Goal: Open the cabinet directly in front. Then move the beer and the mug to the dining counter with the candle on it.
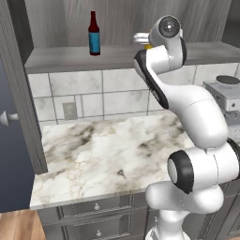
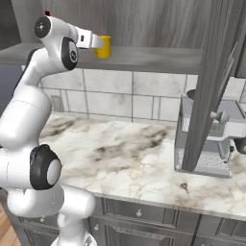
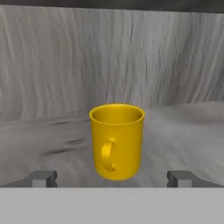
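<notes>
The cabinet [image 1: 70, 58] stands open, its doors [image 1: 18, 93] [image 2: 211, 86] swung out to either side. On its shelf the beer [image 1: 93, 35] stands upright at the left. The yellow mug [image 2: 103, 47] [image 3: 117, 140] stands upright further right, handle facing the hand camera; a sliver of the mug [image 1: 147, 46] shows past the arm. My gripper [image 2: 93, 41] [image 3: 113, 178] is raised to shelf height just in front of the mug, open, with one fingertip [image 3: 43, 178] at each side and nothing held. The dining counter and the candle are out of view.
Below the shelf lies a marble worktop [image 1: 103, 150] backed by wall tiles, with grey drawers [image 1: 93, 206] under it. A coffee machine [image 2: 211, 139] stands at the right, partly behind the open right door. A wall socket [image 1: 69, 111] sits in the tiles.
</notes>
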Motion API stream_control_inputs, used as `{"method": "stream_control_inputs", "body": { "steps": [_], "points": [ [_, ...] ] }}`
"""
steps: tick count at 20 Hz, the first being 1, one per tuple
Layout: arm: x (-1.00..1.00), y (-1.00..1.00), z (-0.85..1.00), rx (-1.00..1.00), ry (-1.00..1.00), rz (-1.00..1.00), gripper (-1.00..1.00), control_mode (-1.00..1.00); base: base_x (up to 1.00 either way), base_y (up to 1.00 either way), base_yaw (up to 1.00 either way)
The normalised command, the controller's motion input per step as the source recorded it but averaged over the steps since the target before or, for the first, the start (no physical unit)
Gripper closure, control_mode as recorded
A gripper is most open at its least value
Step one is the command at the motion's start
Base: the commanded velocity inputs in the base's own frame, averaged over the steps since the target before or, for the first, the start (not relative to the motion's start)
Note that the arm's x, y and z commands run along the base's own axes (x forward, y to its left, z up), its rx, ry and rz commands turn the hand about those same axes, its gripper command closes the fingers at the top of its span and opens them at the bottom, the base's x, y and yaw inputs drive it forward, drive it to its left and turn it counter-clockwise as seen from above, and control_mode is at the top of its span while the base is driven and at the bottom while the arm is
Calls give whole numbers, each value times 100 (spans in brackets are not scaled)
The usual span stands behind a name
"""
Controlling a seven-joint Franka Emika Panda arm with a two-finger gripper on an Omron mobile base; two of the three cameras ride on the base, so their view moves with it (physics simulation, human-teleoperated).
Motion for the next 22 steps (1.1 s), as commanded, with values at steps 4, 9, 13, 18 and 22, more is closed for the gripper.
{"method": "stream_control_inputs", "body": {
  "steps": [4,9,13,18,22],
  "points": [
    [24,0,-10,0,4,0,-100,-100,0,0,0],
    [40,0,-1,0,0,0,-100,-100,0,0,0],
    [38,0,-7,0,0,0,-100,-100,0,0,0],
    [14,0,-17,0,0,0,100,-100,0,0,0],
    [0,0,-4,0,0,0,100,-100,0,0,0]
  ]
}}
